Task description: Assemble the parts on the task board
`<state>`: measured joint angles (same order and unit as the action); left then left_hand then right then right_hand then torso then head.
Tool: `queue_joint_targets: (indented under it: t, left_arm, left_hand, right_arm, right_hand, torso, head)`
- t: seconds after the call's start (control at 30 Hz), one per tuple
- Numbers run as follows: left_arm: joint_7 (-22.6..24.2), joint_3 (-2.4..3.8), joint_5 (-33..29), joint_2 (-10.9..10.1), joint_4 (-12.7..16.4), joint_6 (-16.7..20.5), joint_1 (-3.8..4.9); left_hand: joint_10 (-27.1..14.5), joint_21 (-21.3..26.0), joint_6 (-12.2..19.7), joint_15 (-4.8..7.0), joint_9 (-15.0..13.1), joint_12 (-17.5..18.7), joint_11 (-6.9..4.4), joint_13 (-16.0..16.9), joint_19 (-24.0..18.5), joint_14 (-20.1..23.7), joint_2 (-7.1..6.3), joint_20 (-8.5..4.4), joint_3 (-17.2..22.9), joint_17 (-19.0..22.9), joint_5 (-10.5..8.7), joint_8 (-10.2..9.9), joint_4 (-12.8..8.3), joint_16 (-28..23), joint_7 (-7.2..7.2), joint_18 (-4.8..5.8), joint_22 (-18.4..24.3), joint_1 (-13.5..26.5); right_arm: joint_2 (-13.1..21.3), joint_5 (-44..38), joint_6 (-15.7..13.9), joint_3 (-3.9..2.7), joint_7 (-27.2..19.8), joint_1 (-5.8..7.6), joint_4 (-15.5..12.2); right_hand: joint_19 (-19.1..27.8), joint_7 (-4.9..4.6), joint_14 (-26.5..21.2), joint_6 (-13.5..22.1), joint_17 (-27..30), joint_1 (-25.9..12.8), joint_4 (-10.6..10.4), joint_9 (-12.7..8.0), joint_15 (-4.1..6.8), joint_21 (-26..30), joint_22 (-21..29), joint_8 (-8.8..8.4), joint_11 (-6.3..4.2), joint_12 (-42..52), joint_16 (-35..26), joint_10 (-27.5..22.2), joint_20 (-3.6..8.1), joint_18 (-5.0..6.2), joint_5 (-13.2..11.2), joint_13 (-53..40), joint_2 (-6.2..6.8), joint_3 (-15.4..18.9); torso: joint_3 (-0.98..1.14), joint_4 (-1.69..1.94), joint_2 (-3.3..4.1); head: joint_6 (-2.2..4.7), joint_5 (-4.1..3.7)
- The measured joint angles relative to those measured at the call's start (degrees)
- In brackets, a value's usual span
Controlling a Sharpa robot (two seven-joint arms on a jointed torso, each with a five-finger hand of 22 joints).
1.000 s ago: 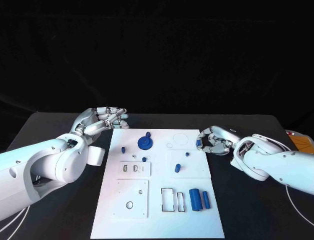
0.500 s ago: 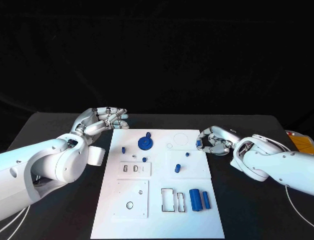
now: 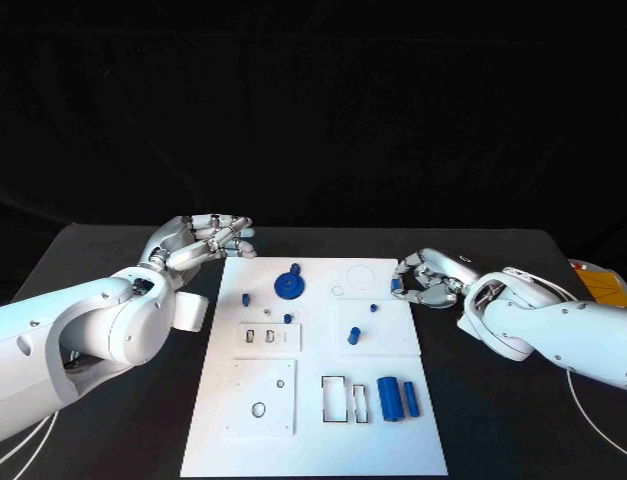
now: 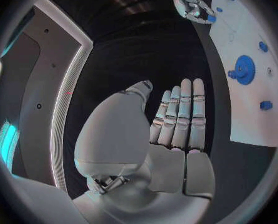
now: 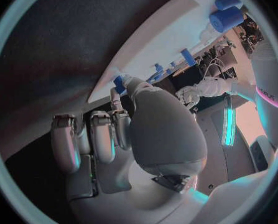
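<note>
- Task board, mid-table: assembly looks barely begun; most parts lie loose.
- My left hand, fingers straight and together, holds nothing beside the board's far left corner.
- Blue gear seated; two cylinders wait near.
- My right hand pinches a small blue part at the board's right edge.
- Orange object lies far right, clear of work.

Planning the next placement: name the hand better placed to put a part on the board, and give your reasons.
Right. The right hand already pinches a small blue part at the white board's right edge. The left hand hovers beyond the board's far left corner, holding nothing.
</note>
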<state>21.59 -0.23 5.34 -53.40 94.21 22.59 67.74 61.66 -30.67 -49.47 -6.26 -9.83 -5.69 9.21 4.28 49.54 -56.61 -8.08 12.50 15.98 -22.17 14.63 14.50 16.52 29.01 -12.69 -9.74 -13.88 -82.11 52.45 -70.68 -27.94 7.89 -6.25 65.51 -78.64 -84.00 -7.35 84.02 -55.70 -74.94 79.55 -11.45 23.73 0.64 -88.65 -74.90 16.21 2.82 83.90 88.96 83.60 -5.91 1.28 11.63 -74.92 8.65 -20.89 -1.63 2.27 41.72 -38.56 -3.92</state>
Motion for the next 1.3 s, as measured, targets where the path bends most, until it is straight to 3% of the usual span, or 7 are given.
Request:
queue_joint_targets:
  t: [0.43,0.6,0.73,0.9,1.3]
  left_arm:
    - [-0.2,0.0,0.01,-0.06,-0.03,-0.01,0.0]
    - [-0.26,-0.01,0.01,-0.05,-0.08,-0.02,0.0]
    - [-0.35,-0.01,0.02,0.0,-0.15,-0.02,0.0]
    - [-0.48,-0.02,0.04,0.16,-0.32,-0.02,-0.01]
    - [-0.69,-0.05,0.08,0.78,-0.88,-0.05,-0.09]
  left_hand:
    - [0.0,0.0,0.0,0.0,0.0,0.0,0.0,0.0,0.0,0.0,0.0,0.0,0.0,0.01,0.0,0.0,0.0,0.0,0.0,0.0,0.01,0.0]
    - [0.0,0.0,0.0,0.0,0.0,0.0,0.0,0.0,0.0,0.0,0.0,0.0,0.0,0.01,0.0,0.0,0.0,0.0,0.0,0.0,0.01,0.0]
    - [-0.22,-0.24,0.0,0.0,0.0,0.0,0.22,-0.01,0.0,0.42,-0.49,0.0,0.32,-0.08,0.0,0.0,-0.33,0.0,0.0,0.0,-0.06,-0.49]
    - [-0.22,-0.24,0.0,0.0,0.0,0.0,0.22,-0.01,-0.21,0.42,-0.49,-0.21,0.32,-0.08,0.0,0.0,-0.32,0.0,0.0,0.0,-0.07,-0.49]
    - [-0.22,-0.23,0.0,0.0,0.0,0.0,0.22,-0.01,-0.21,0.42,-0.49,-0.21,0.32,-0.07,0.0,0.0,-0.32,0.0,0.0,0.0,-0.06,-0.49]
  right_arm:
    - [0.38,0.35,-2.18,-0.06,0.57,0.01,-1.89]
    - [1.02,0.34,-2.55,-0.12,2.29,0.35,-5.52]
    - [1.02,0.21,-2.59,-0.2,4.45,0.98,-9.33]
    - [-0.57,-0.07,-2.56,-0.21,6.99,1.39,-12.91]
    - [-7.94,-4.65,-2.57,-0.07,13.33,1.27,-16.27]
  right_hand:
    - [0.0,0.01,0.0,0.01,0.01,-0.01,0.16,0.3,0.4,-0.48,-0.03,0.56,-0.2,0.28,0.0,0.2,0.38,0.0,0.19,0.0,-0.45,-0.47]
    - [0.02,0.01,0.0,0.01,0.01,0.0,0.3,0.3,0.4,-0.71,-0.04,0.64,-0.2,0.28,0.0,0.2,0.63,0.0,0.35,0.0,-0.45,-0.65]
    - [0.0,0.02,0.0,0.02,0.02,0.07,0.32,0.3,0.4,-1.05,-0.04,0.65,-0.36,0.28,0.0,0.36,0.79,-0.68,0.35,0.0,-0.52,-0.95]
    - [0.0,0.11,0.0,0.11,0.02,0.08,0.4,0.3,0.4,-1.05,-0.04,0.65,-0.41,0.27,0.0,0.41,0.79,-0.89,0.8,0.0,-0.52,-1.19]
    - [0.0,0.13,0.0,0.13,0.02,0.15,0.48,0.3,0.4,-1.05,-0.03,0.64,-0.4,0.27,0.0,0.4,0.78,-0.89,1.04,0.0,-0.59,-1.41]
  torso:
    - [0.02,-0.03,-0.07]
    - [-0.01,-0.08,-0.16]
    - [-0.04,-0.1,-0.21]
    - [-0.08,-0.21,-0.24]
    - [-0.12,-0.31,-0.55]
  head:
    - [-0.06,0.23]
    - [-0.12,0.42]
    - [-0.21,0.58]
    - [-0.32,0.87]
    - [-1.57,3.09]
